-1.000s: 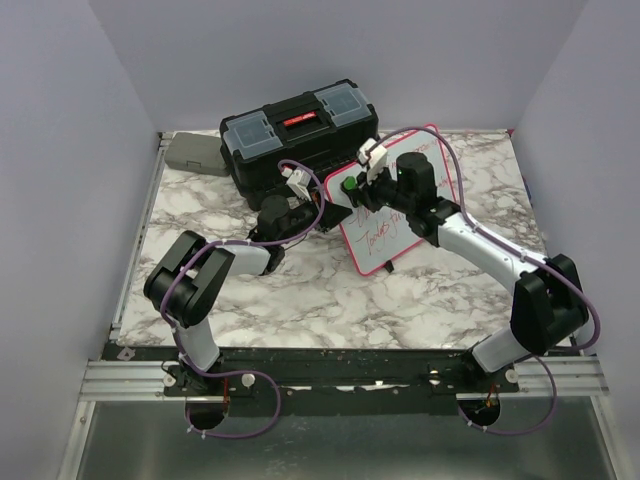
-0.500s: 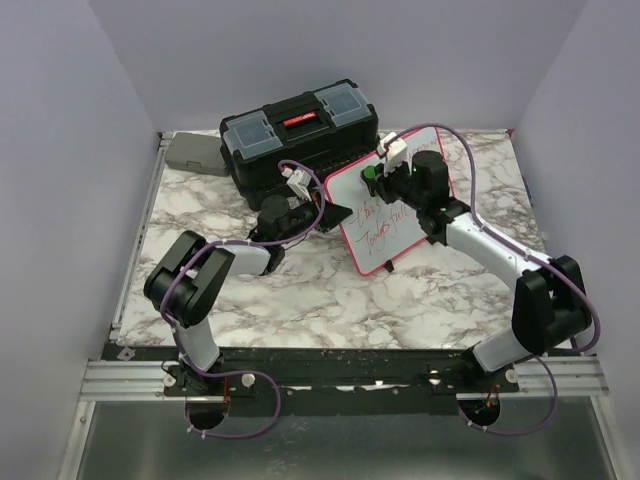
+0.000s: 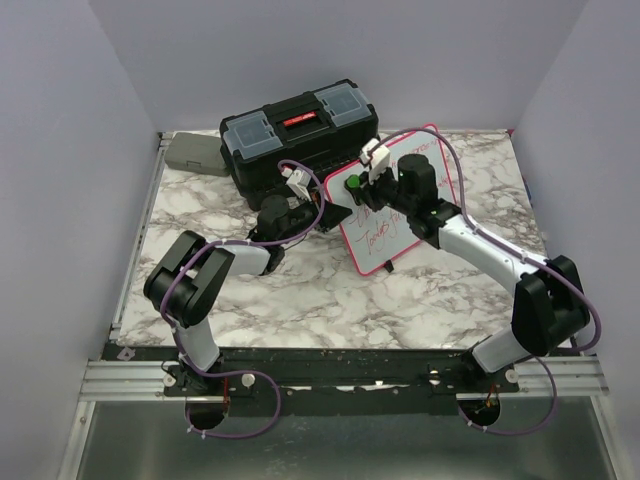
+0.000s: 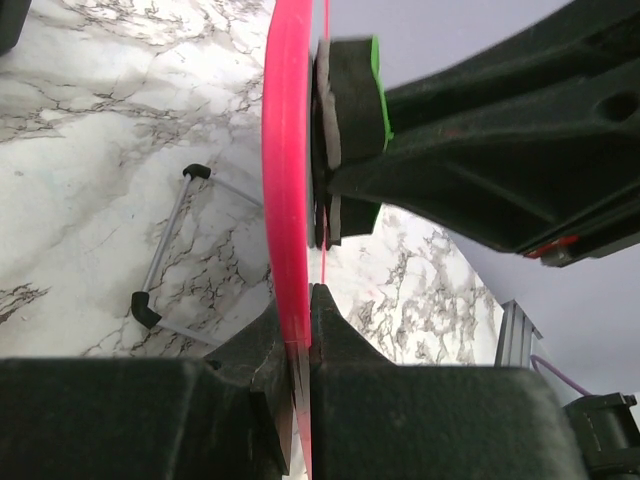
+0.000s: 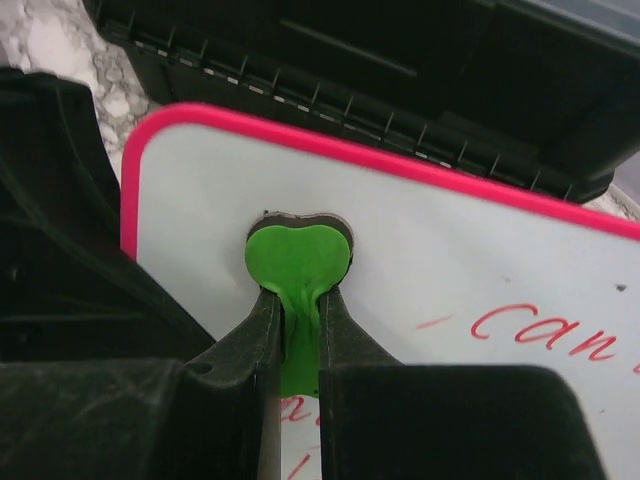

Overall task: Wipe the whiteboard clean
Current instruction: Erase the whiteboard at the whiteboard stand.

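Whiteboard (image 3: 380,245) stands tilted back near the far edge of the table (image 3: 300,290), right of centre, just in front of the black toolbox (image 3: 298,135). I can't tell if the two touch.

Left gripper (image 4: 298,320) is clenched on the pink frame at the board's left edge. It's a thin pinch on a rounded rim. Right gripper (image 5: 297,310) is clamped on the tab of the green eraser (image 5: 297,255), with the pad pressed flat on the board near its upper-left corner.

Risks as I see them:
- The only brace is that one edge pinch. Hard eraser pressure far from it could pivot the board about the pinch or pop the frame out of the left gripper.
- Pushing into the face could skid the wire feet (image 4: 165,245) on the marble and drive the board back into the toolbox.
- The eraser is held by a narrow tab, so a sideways drag could twist it and lift the pad — leaving streaks.
- The eraser sits close to the left gripper, so a stroke toward the left edge risks a clash between the arms.
- The right arm's purple cable (image 3: 455,165) loops by the board's top and could snag the frame.

Room: the red writing (image 5: 545,325) lies below and right of the pad, so strokes go toward the near-right side of the board, away from the left gripper. The table is open on the near and right sides. It's tight behind because of the toolbox, and the grey box (image 3: 195,153) at the far-left corner is well apart.
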`<state>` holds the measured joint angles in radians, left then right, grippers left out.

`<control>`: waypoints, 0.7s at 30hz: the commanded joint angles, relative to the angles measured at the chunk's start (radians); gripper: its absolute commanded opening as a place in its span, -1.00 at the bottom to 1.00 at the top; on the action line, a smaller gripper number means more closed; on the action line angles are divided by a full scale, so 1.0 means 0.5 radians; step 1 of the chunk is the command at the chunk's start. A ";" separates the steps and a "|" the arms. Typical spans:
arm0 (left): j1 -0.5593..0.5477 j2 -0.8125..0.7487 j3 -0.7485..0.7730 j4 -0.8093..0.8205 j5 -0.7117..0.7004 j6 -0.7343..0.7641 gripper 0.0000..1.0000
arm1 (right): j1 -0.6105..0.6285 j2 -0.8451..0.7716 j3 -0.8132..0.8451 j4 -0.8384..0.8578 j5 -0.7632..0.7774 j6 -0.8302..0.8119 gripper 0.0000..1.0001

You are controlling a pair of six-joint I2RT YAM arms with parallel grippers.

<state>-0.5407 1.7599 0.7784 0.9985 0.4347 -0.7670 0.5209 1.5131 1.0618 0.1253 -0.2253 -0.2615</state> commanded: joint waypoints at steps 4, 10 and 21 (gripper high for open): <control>-0.047 -0.006 0.028 0.080 0.143 0.067 -1.00 | -0.014 0.133 0.263 -0.050 0.269 0.108 -0.99; -0.045 -0.006 0.023 0.085 0.143 0.071 -1.00 | -0.136 0.085 0.124 -0.051 0.285 0.089 -0.99; -0.041 -0.007 0.039 0.076 0.143 0.078 -1.00 | -0.026 0.002 -0.186 -0.056 -0.154 -0.026 -0.99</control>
<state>-0.5407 1.7599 0.7784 0.9970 0.4370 -0.7658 0.4549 1.4994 1.0061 0.1547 -0.2047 -0.2523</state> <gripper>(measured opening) 0.044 0.133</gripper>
